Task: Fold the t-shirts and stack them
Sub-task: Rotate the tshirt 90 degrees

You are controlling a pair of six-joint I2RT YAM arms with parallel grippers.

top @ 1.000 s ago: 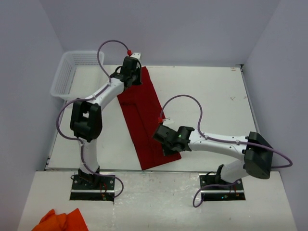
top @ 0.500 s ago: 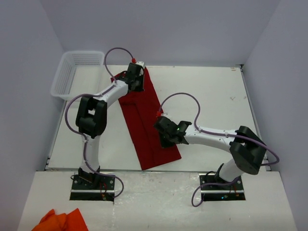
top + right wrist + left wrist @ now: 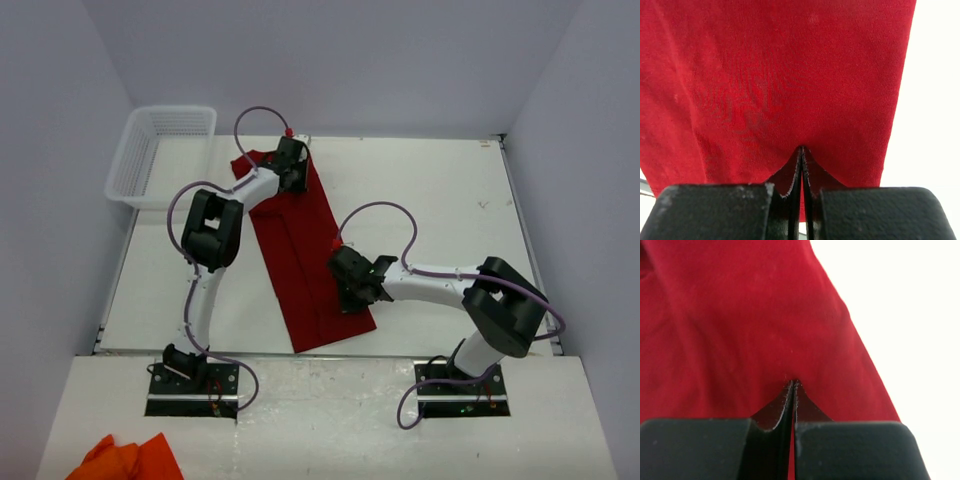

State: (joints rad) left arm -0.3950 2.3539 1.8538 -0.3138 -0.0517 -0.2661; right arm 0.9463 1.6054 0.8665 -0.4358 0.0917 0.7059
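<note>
A red t-shirt (image 3: 300, 250) lies on the white table (image 3: 440, 200) as a long strip, folded lengthwise, running from the far middle towards the near edge. My left gripper (image 3: 292, 172) is at the strip's far end. In the left wrist view its jaws (image 3: 793, 382) are shut, with red cloth (image 3: 740, 315) pinched between them. My right gripper (image 3: 352, 285) is at the near right part of the strip. In the right wrist view it (image 3: 801, 148) is shut, pinching the red cloth (image 3: 790, 75) near its right edge.
A white mesh basket (image 3: 160, 150) stands at the far left corner of the table. An orange cloth (image 3: 125, 460) lies on the near ledge at the bottom left, beside the left arm's base (image 3: 195, 375).
My left gripper has moved right and a little nearer along the strip's far end, and the cloth there has shifted. My right arm's elbow has swung in while its gripper stayed near the same spot.
</note>
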